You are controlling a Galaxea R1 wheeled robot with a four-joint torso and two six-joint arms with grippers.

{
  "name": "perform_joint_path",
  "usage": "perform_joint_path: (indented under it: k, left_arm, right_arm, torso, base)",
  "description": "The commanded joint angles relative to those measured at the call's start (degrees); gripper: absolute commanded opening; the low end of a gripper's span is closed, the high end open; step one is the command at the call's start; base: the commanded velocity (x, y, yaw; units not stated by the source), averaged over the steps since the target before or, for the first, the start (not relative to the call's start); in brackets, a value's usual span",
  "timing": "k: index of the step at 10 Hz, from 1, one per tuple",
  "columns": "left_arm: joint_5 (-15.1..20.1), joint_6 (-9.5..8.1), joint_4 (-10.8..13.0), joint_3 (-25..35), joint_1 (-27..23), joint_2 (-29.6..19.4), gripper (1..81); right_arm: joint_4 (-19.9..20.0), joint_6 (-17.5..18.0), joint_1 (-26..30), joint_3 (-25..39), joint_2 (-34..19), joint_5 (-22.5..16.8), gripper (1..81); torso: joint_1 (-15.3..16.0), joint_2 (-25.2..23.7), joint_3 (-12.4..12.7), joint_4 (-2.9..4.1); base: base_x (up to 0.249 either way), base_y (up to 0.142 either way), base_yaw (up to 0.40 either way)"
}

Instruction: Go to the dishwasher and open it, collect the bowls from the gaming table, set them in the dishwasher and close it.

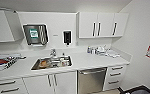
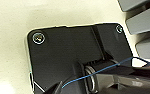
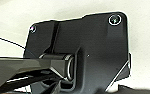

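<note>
sink (image 1: 51, 62) (items inside) | towel dispenser (image 1: 36, 34) | soap dispenser (image 1: 67, 37) | wall cabinets (image 1: 102, 24)

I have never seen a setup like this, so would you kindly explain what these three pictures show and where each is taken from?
The wide picture comes from a camera high on a wheeled two-armed robot, facing a white kitchenette. Under the white counter sits the stainless-steel dishwasher with a bar handle, its door closed. To its left is a steel sink holding dishes; small items stand near the counter's far corner. The other two pictures come from cameras on the robot's wrists; the dark plates are parts of the robot. Nothing can be seen held.
</note>
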Motion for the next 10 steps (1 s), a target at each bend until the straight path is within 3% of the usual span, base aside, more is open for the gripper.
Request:
perform_joint_path:
  k: [1, 10]
  left_arm:
    - [3.0, 0.26, -0.3, -0.7, -3.5, -0.7, 81.1]
    - [3.0, 0.26, -0.2, -1.8, -3.5, 0.3, 81.1]
  right_arm:
    - [0.1, 0.1, 3.1, -0.7, -0.9, -2.8, 81.1]
    - [-0.5, -0.1, 3.1, -1.0, 0.2, -2.8, 81.1]
  torso:
    - [0.1, 0.0, 0.0, 0.0]
    - [0.1, 0.0, 0.0, 0.0]
  base:
    - [0.113, 0.0, 0.0]
    - [0.113, 0.0, 0.0]
